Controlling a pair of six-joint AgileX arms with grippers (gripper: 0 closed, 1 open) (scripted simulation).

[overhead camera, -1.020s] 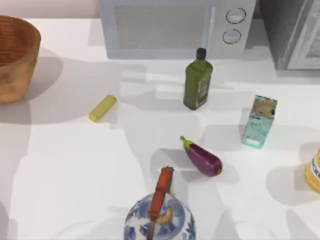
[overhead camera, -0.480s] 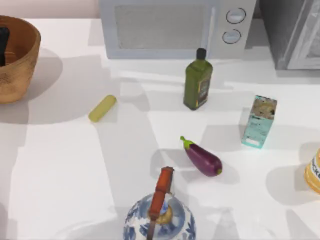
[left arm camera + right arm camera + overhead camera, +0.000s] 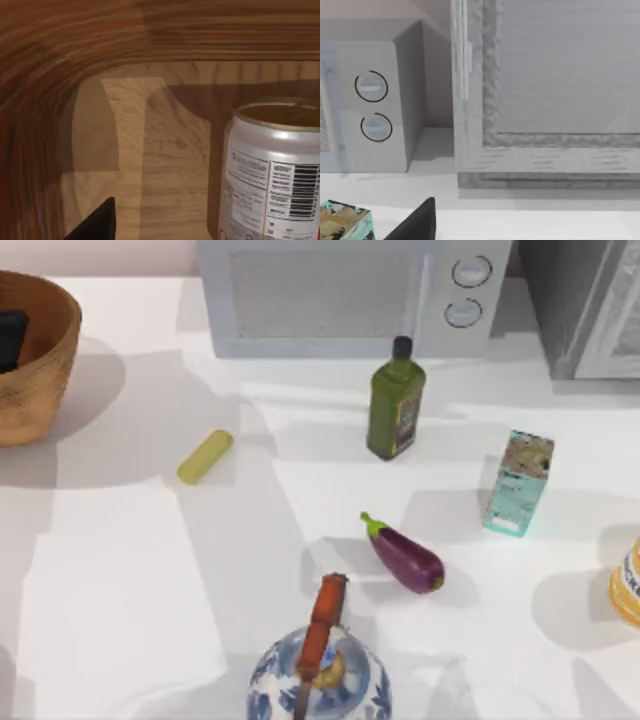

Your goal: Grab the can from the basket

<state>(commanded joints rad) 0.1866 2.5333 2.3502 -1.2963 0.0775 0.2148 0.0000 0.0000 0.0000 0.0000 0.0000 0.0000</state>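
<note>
Teapot point(image 3: 318, 672) first, at six o'clock on the table: blue-and-white, orange handle, untouched. Just past it lies the eggplant point(image 3: 405, 557), then the teal carton point(image 3: 517, 484) toward three o'clock and the oil bottle point(image 3: 395, 400) beyond centre. A yellow-green cylinder point(image 3: 205, 457) lies on its side toward nine o'clock. None of these sits between an arm and the target. Microwave point(image 3: 350, 295) and a grey cabinet point(image 3: 545, 90) line the far edge at twelve to one o'clock; the right arm idles there, facing them, and whether its pincer is wide or narrow I cannot tell.

Farthest off, at ten o'clock, stands the basket point(image 3: 45, 365). A second ago its mouth was empty; half a second ago a dark sliver entered; now the left gripper point(image 3: 12, 338) sits as a dark block deeper over the rim. So the reach into the basket is underway. From the left wrist, the can point(image 3: 272, 170) stands upright on the basket floor, close beside a dark fingertip point(image 3: 97, 222) but not yet touched. Whether the left pincer is wide or narrow I cannot tell. The tall wooden wall is the likely obstacle.
</note>
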